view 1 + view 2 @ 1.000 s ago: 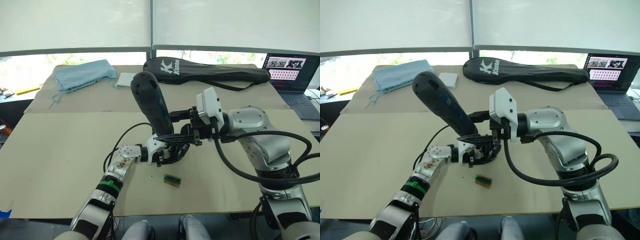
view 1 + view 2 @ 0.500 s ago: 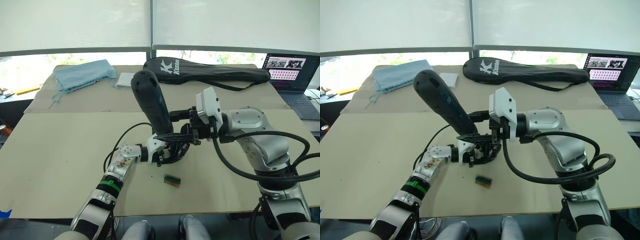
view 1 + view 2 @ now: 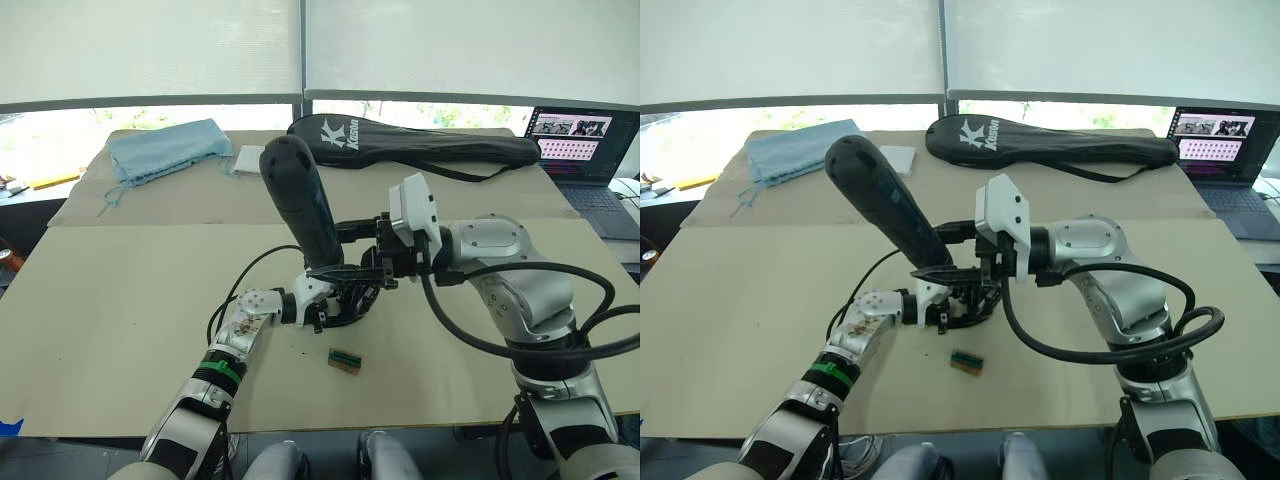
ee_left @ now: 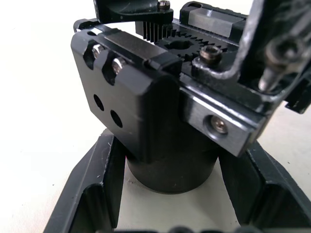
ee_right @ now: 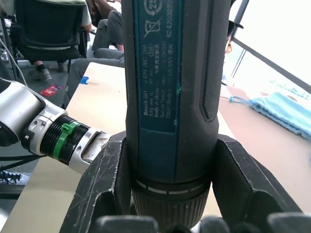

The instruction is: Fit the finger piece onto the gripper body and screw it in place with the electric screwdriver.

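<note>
The gripper body (image 4: 160, 111) is clamped mid-surface by the left claw (image 3: 325, 312); the electric screwdriver (image 3: 303, 215), gripped by the right claw (image 3: 372, 262), leans toward 11 o'clock. The bit should be kept aligned with the screw.

Left arm reaches forward low over the bench, its claw (image 3: 330, 308) closed around the cylindrical end of the small black blocky gripper body (image 4: 165, 111). Right arm bends at the elbow and reaches inward across the front, wrist horizontal; its claw (image 3: 372, 262) clamps the lower barrel of the thick black cylindrical electric screwdriver (image 3: 300, 205), which tilts upward.
</note>
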Robot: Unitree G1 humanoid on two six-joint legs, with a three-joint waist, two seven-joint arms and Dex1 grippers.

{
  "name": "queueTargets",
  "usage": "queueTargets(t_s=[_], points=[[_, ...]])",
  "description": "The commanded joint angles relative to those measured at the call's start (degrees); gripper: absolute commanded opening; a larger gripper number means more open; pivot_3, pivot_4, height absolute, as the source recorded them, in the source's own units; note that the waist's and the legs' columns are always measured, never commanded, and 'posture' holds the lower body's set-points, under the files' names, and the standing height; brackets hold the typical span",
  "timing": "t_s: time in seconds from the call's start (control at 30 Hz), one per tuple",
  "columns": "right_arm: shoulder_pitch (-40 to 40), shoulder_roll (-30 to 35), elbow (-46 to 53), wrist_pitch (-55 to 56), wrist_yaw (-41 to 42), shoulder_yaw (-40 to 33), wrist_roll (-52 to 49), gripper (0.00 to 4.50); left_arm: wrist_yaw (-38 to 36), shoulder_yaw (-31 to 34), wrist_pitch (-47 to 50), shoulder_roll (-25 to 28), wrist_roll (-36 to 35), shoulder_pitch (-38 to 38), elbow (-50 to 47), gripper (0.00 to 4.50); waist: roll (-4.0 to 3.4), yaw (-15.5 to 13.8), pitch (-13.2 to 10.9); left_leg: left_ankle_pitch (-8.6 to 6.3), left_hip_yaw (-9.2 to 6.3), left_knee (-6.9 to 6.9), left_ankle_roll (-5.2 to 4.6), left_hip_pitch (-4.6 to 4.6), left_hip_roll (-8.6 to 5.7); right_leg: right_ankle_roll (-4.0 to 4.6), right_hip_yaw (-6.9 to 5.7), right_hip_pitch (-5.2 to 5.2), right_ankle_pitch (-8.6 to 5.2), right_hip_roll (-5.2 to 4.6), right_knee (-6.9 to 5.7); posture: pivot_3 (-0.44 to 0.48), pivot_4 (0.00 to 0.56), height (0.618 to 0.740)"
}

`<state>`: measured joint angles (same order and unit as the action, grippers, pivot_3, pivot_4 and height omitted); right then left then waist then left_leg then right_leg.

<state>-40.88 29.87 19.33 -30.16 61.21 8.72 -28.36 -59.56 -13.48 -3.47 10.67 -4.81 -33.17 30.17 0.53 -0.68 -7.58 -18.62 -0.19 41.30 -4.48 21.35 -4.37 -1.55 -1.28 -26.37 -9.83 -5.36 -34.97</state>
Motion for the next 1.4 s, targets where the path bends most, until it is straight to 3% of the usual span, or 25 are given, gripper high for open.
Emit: queueTargets(t_s=[0.03,1.17,1.4], points=[[-1.8,0.2,1.9,0.6,-0.2,-1.7,-1.7,1.90,0.0,1.4,-0.9,-0.4,-2.0,-2.1,-2.8,2.28,0.00,0.0,0.0,0.00,0.00,0.00,0.00,0.00,0.00,0.00,0.00,0.00,0.00,0.00,0.00,0.000,0.150,0.736],[2.4,0.5,2.6,0.0,-4.4,-2.8,-2.1,1.90,-0.7,1.9,0.2,0.4,-2.4,-2.5,-2.9,2.28,0.00,0.0,0.0,0.00,0.00,-0.01,0.00,0.00,0.00,0.00,-0.02,0.00,0.00,0.01,0.00,0.000,0.150,0.736],[1.5,0.4,4.0,-4.6,-7.4,-4.6,-5.9,1.90,-0.7,2.0,0.2,0.4,-2.2,-2.7,-2.5,2.28,0.00,0.0,0.0,0.00,0.00,0.00,0.00,0.00,0.00,0.00,-0.01,0.00,0.00,0.00,0.00,0.000,0.150,0.736]])
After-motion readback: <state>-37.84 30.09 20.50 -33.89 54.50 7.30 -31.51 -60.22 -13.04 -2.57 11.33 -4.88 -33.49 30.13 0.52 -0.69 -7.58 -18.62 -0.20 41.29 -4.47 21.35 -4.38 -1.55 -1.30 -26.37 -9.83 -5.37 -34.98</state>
